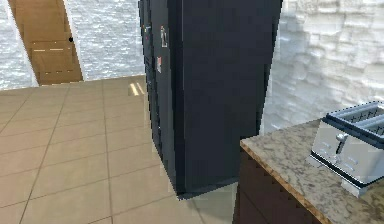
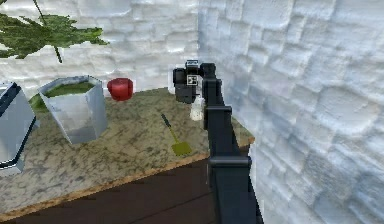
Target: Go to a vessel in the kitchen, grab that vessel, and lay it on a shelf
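I saw a toaster (image 1: 352, 140) on the counter (image 1: 288, 165), right of a tall cabinet (image 1: 210, 90). On that counter, a round thing (image 2: 121, 88) lay behind and right of the vessel (image 2: 75, 108).

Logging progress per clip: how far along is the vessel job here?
Done: robot at the kitchen counter. In hand: arm reaches over it, tool near the wall; can't tell whether it holds anything. Left: the grey pot stands on the counter, not yet shelved.

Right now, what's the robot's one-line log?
spot: counter | arm: out | jaws: at small white thing, load unclear | also: grey pot, red round thing, toaster
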Controlling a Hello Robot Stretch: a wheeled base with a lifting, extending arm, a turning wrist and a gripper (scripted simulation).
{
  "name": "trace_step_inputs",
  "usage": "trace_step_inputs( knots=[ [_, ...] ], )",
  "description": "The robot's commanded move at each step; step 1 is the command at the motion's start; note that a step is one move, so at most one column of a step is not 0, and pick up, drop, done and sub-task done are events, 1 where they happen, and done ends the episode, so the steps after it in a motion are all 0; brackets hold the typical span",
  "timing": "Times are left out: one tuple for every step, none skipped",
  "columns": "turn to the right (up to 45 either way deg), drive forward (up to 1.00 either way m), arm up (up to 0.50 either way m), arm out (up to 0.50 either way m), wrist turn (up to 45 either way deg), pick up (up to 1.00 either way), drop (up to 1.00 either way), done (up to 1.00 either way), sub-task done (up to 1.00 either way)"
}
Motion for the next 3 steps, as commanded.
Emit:
trace_step_inputs(
  knots=[
    [0.0, 0.0, 0.0, 0.0, 0.0, 1.0, 0.0, 0.0, 0.0],
    [0.0, 0.0, 0.06, 0.0, 0.0, 0.0, 0.0, 0.0, 0.0],
    [0.0, 0.0, 0.0, 0.0, -45.0, 0.0, 0.0, 0.0, 0.0]
  ],
)
